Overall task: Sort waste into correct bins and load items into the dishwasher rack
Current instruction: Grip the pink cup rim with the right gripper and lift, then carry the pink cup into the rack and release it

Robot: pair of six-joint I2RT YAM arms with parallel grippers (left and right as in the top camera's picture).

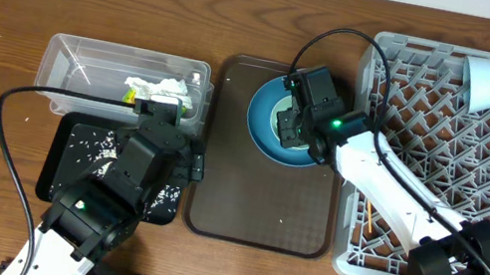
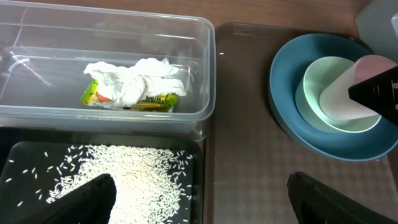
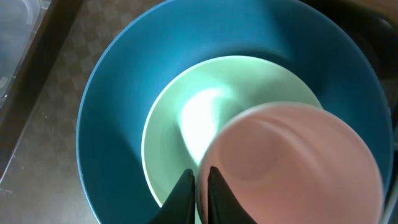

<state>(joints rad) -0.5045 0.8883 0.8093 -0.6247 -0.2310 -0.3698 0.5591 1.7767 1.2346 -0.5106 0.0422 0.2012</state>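
Pinching cup point(image 3: 292, 168) rim, right gripper point(image 3: 199, 185), apparently

soft, even light from overhead, shadows short and faint on the table point(image 1: 4, 14). a white glare patch sits in the pale-green bowl point(image 3: 199, 118); the cup point(image 3: 292, 168), close to the right wrist lens, is blurred. the clear tub point(image 2: 208, 62) glints along its rim.

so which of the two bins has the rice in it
The shallow black tray: pale rice grains are scattered across its floor. The clear plastic tub beside it holds only the crumpled napkin and the yellow-green wrapper.
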